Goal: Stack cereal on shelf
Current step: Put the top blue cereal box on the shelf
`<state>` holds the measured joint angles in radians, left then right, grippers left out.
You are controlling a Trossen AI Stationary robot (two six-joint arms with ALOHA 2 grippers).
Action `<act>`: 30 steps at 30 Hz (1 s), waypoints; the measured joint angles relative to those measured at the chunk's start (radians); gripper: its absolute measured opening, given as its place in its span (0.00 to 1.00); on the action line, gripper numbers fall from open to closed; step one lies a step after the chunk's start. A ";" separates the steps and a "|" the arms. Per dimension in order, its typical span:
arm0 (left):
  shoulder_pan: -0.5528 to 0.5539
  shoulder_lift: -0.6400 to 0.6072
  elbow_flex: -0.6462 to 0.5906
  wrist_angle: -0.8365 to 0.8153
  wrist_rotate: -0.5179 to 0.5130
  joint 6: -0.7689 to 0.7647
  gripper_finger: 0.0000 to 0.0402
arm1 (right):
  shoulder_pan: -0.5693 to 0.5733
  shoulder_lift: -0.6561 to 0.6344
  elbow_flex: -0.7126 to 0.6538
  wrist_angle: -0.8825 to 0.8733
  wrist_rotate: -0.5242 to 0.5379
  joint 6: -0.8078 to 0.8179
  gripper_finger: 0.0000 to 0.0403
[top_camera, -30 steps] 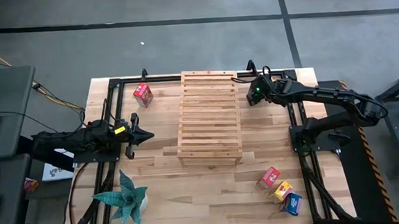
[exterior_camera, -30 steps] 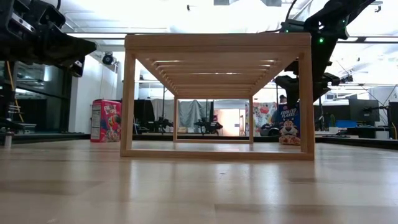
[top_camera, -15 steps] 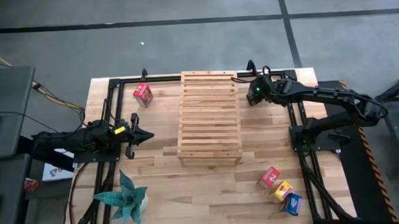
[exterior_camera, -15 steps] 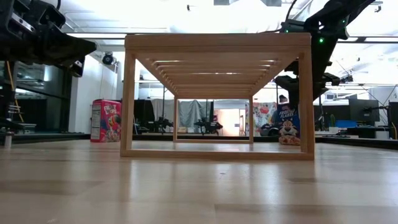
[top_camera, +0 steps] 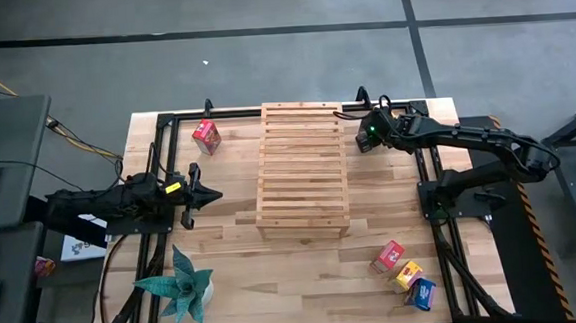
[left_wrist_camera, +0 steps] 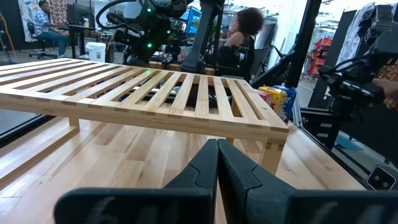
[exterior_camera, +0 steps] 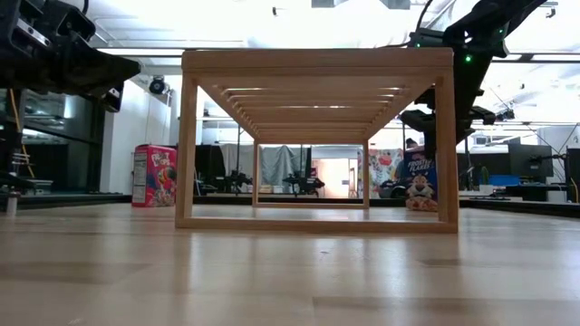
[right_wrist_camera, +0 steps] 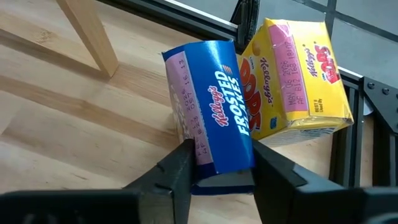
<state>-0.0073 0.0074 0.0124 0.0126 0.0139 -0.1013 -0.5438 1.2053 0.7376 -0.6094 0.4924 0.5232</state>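
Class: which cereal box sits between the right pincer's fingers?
The blue Frosted Flakes box, squeezed between the right pincer fingers; the yellow box merely leans beside it.

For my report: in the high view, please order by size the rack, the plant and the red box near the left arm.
1. rack
2. plant
3. red box

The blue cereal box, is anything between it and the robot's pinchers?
No. The right end effector has its fingers on both sides of the blue cereal box with nothing between them. A yellow cereal box leans right against the blue one.
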 joint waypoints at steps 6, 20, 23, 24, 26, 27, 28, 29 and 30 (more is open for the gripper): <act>0.000 0.000 0.000 0.000 0.000 0.000 0.00 | 0.000 -0.013 0.000 0.001 -0.072 -0.008 0.30; 0.000 0.000 0.000 0.000 0.000 0.000 0.00 | 0.161 -0.235 0.145 -0.067 -0.079 -0.005 0.30; 0.000 0.000 0.000 0.000 0.000 0.000 0.00 | 0.199 -0.235 0.215 -0.069 -0.026 -0.026 0.30; 0.000 0.000 0.000 0.000 0.000 0.000 0.00 | 0.210 -0.231 0.241 -0.064 -0.021 -0.034 0.30; 0.000 0.000 0.000 0.000 0.000 0.000 0.00 | 0.229 -0.220 0.290 -0.058 -0.019 -0.054 0.30; 0.000 0.000 0.000 0.000 0.000 0.000 0.00 | 0.237 -0.212 0.316 -0.062 -0.020 -0.064 0.30; 0.000 0.000 0.000 0.000 0.000 0.000 0.00 | 0.245 -0.202 0.345 -0.064 -0.018 -0.079 0.30; 0.000 0.000 0.000 0.000 0.000 0.000 0.00 | 0.254 -0.191 0.375 -0.063 -0.008 -0.093 0.30; 0.000 0.000 0.000 0.000 0.000 0.000 0.00 | 0.262 -0.179 0.406 -0.061 0.013 -0.104 0.30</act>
<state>-0.0071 0.0071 0.0124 0.0125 0.0139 -0.1013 -0.2814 1.0262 1.1433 -0.6708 0.5056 0.4196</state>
